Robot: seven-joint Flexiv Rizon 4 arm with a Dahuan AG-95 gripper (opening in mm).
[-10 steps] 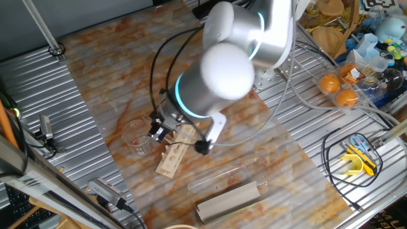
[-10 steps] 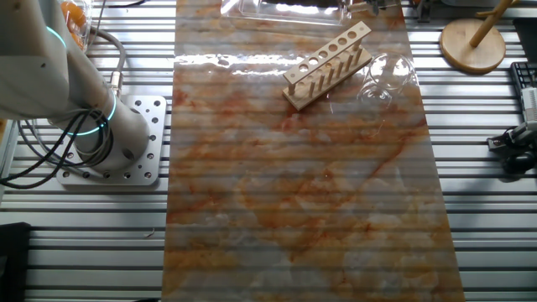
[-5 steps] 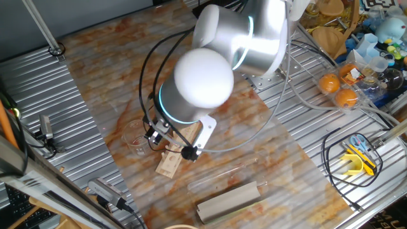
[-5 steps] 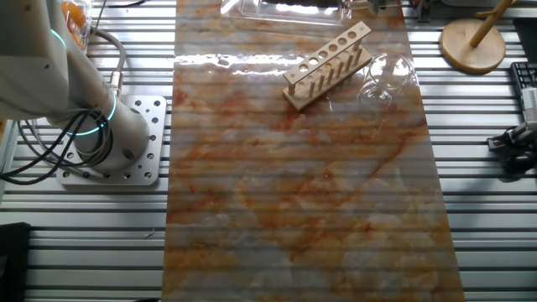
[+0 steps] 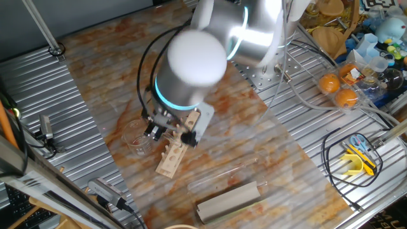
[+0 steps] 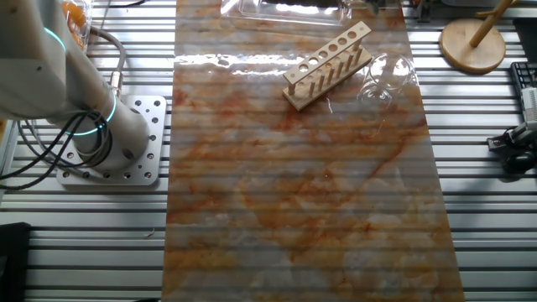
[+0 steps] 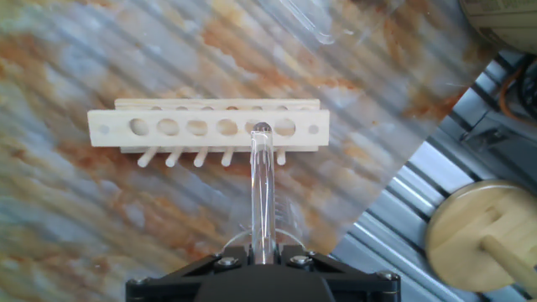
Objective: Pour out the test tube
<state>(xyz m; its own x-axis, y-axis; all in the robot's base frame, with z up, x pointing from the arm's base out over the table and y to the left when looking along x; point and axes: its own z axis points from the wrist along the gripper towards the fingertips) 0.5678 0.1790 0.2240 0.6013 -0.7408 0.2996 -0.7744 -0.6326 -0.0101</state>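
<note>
In the hand view my gripper (image 7: 262, 253) is shut on the test tube (image 7: 262, 189), a thin clear glass tube that points away from the hand. Its tip lies over the wooden rack (image 7: 210, 127), near a hole right of the middle. In one fixed view my gripper (image 5: 156, 130) hangs by the far half of the rack (image 5: 173, 156), next to the squat clear beaker (image 5: 135, 137). The other fixed view shows the rack (image 6: 327, 65) and the beaker (image 6: 386, 77), but not the gripper or the tube.
A longer clear tube (image 5: 216, 177) and a grey block (image 5: 230, 200) lie near the table's front. A round wooden stand (image 7: 482, 239) sits to the right on the metal slats. Oranges (image 5: 337, 90) and clutter lie at the far right.
The arm has swung left and turned over the last second, but the gripper has stayed about where it was. Rack and beaker have not moved.
</note>
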